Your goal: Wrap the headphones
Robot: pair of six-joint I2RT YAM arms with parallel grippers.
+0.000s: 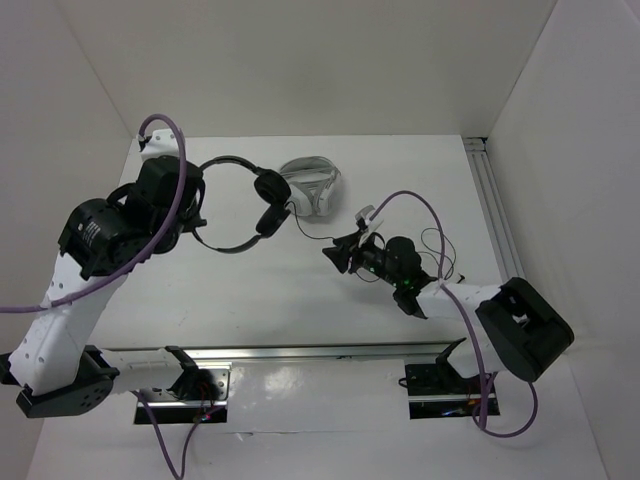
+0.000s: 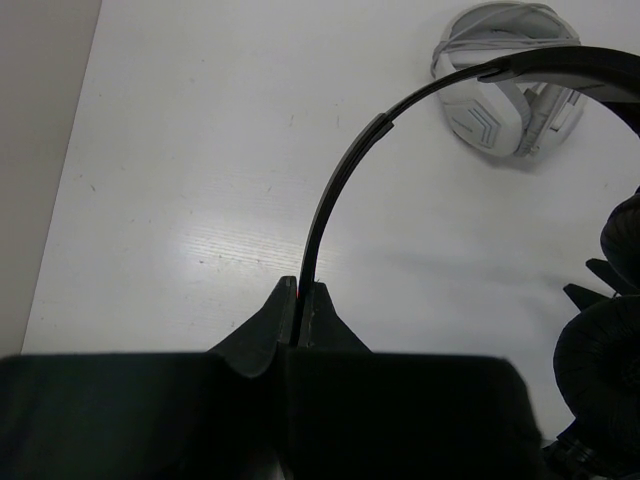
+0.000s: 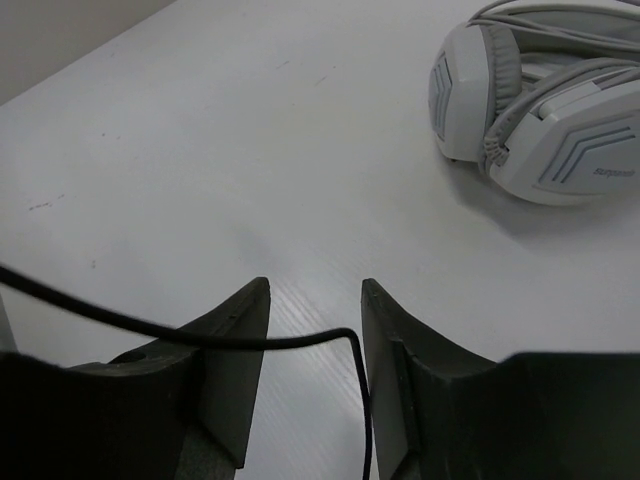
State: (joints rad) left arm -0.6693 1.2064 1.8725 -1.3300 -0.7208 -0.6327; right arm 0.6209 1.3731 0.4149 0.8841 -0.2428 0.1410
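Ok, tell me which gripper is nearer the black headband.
Left. The left gripper is clamped on the headband; the right gripper sits open beyond the ear pads, straddling the cable.

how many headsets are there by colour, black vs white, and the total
small black on-ear headphones with a thin headband and long cable: 1
bulky white-and-grey plastic headset: 1
total: 2

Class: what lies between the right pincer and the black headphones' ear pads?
The top view shows only bare table there, crossed by the thin cable running from the headphones to the right pincer.
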